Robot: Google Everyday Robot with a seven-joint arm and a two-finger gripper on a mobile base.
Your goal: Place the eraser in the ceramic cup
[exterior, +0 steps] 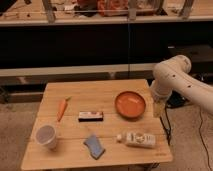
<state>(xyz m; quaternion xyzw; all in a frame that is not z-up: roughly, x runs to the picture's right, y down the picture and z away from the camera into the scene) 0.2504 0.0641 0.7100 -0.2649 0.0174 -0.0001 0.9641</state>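
Note:
The eraser [90,116], a small flat black block with a light strip on top, lies near the middle of the wooden table [100,92]. At the front left corner the whitish ceramic cup [46,136] stands upright. My white arm [172,80] reaches in from the right. Its gripper [159,108] hangs pointing down at the table's right edge, just right of the orange bowl. The gripper is well to the right of the eraser and far from the cup.
An orange shallow bowl [130,104] sits right of centre and a carrot [62,108] lies left of the eraser. A blue wavy pad [94,146] and a white bottle on its side [138,138] rest near the front edge. Dark shelving stands behind the table.

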